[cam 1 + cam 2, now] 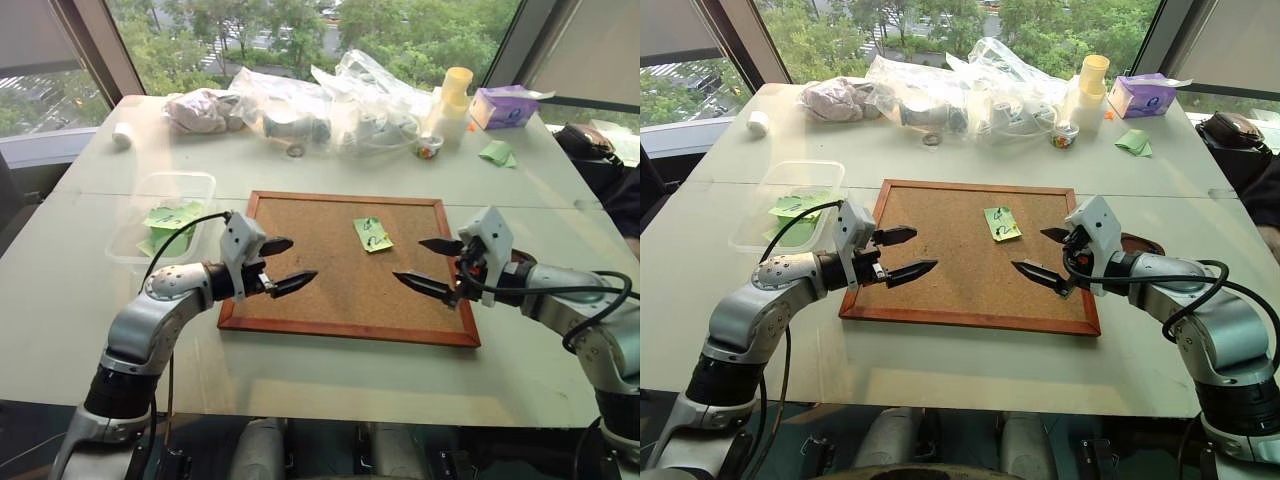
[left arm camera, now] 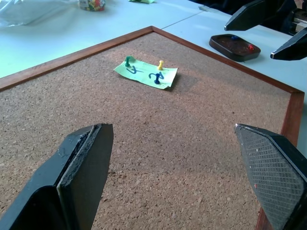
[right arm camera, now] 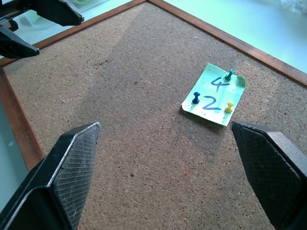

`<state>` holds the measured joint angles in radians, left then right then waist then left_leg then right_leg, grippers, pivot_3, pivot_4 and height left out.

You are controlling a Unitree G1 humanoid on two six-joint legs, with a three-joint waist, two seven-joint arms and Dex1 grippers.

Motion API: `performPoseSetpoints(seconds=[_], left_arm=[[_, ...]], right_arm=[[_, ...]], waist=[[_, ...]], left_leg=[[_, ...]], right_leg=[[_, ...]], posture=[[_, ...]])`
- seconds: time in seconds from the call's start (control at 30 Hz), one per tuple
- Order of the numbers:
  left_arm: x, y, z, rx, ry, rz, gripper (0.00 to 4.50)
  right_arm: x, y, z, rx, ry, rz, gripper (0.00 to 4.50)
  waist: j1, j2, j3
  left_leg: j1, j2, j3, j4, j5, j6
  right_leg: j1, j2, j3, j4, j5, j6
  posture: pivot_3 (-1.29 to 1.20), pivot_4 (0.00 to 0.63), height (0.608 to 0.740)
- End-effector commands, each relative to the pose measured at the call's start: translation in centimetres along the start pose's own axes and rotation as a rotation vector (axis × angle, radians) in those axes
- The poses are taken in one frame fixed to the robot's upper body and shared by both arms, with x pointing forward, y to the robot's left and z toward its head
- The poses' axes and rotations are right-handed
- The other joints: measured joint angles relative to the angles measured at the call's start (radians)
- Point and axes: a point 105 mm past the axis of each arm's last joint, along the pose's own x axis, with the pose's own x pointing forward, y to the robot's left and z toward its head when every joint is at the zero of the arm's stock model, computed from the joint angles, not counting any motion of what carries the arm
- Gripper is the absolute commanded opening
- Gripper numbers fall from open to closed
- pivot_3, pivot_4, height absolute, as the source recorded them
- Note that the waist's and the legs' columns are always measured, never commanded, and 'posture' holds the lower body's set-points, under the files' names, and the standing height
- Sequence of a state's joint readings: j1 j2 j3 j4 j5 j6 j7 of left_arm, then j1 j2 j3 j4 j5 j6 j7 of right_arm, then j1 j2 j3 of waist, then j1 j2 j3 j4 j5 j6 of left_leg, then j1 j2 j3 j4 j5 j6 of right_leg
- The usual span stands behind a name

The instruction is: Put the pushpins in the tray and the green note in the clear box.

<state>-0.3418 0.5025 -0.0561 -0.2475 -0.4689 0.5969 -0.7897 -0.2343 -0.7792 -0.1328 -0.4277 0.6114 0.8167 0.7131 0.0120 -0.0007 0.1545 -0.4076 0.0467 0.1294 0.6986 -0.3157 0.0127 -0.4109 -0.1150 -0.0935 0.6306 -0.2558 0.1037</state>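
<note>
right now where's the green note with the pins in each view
Left eye view: green note on the corkboard, right of centre, toward the far edge.
Right eye view, same place on the board.
Left wrist view, past the open fingers.
Right wrist view, pinned by three pushpins.
Shared landmark: the corkboard's wooden frame.

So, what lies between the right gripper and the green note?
Only bare corkboard separates the right gripper from the green note, seen in the right wrist view.
</note>
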Motion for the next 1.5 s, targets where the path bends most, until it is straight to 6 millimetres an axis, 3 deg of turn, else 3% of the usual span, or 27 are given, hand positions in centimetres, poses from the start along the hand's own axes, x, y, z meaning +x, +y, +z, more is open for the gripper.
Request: performPoseSetpoints(seconds=[0.03,0.8,0.9,1.13,1.27,1.5], left_arm=[[-0.1,0.0,1.3,0.033,-0.036,-0.013,4.44],[1.8,-0.1,1.5,0.093,-0.054,-0.028,4.44],[2.5,0.2,1.5,0.098,-0.073,-0.015,3.56],[3.8,0.5,1.2,0.108,-0.084,-0.021,0.06],[5.4,0.6,0.4,0.097,-0.08,-0.009,0.06],[7.3,0.4,-1.7,0.079,-0.062,0.018,0.06]], right_arm=[[-0.5,-0.1,1.4,-0.049,-0.041,-0.011,4.5],[0.6,0.2,1.7,-0.057,-0.063,0.001,4.5],[1.1,-0.3,2.1,-0.067,-0.08,-0.017,4.5],[2.7,-1.3,2.6,-0.088,-0.086,-0.05,4.5],[4.8,-1.8,2.7,-0.067,-0.081,-0.067,4.5],[8.1,-4.7,2.9,-0.044,-0.027,-0.219,4.5]], waist=[[0.0,0.0,0.0],[0.001,0.0,0.0],[0.0,0.0,0.0],[-0.001,0.0,0.0],[0.0,0.0,0.0],[-0.003,0.0,0.0]], left_leg=[[0.0,0.0,0.0,0.0,0.0,0.0],[0.0,0.0,0.0,0.0,0.0,0.0],[0.0,0.0,0.0,0.0,0.0,0.0],[0.0,0.0,0.002,0.0,0.0,0.0],[0.0,0.0,0.002,0.0,0.0,0.0],[0.0,0.0,0.004,0.0,0.0,-0.001]], right_leg=[[0.0,0.0,0.0,0.0,0.0,0.0],[0.0,0.0,0.0,0.0,0.0,0.0],[0.0,0.0,0.0,0.0,0.0,0.0],[0.0,0.001,0.0,0.0,0.0,0.0],[0.0,0.001,0.0,0.0,0.0,0.0],[-0.001,0.001,0.0,0.0,0.0,0.0]], posture=[[0.0,0.15,0.74],[0.0,0.15,0.74],[0.0,0.15,0.74],[0.0,0.15,0.74],[0.0,0.15,0.74],[0.0,0.15,0.74]])
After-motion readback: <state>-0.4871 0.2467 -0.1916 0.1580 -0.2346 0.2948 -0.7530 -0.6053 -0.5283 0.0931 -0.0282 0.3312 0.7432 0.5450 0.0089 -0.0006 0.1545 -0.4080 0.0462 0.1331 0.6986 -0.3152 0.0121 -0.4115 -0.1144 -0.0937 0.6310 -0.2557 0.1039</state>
